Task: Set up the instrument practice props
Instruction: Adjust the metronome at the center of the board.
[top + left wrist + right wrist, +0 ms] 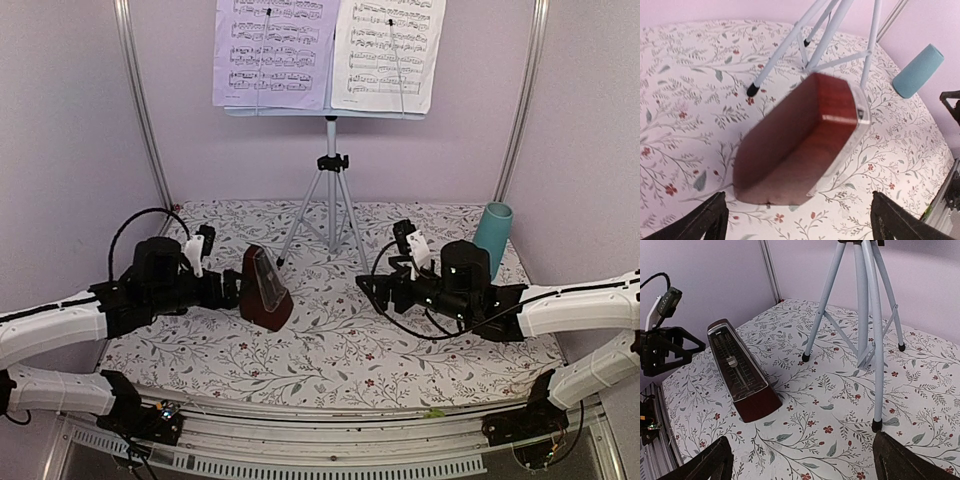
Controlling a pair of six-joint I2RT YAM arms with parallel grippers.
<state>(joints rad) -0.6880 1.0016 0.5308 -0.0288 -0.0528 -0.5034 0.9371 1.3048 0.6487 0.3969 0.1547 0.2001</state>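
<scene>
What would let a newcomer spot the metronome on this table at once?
Find the pale-blue music stand with silver tripod legs at the back of the floral tablecloth. Left of its legs, nearer the front, stands a small dark red-brown pyramid metronome. It alone is dark and tapered; the teal cup is round and far right.

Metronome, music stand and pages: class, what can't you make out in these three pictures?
1. Pages: top view, upper part cut by the frame edge; notes too small to read.
2. Music stand: wrist views show only its legs; the rest runs off the top edge.
3. Metronome: left wrist view, blurred, its face turned away.
</scene>
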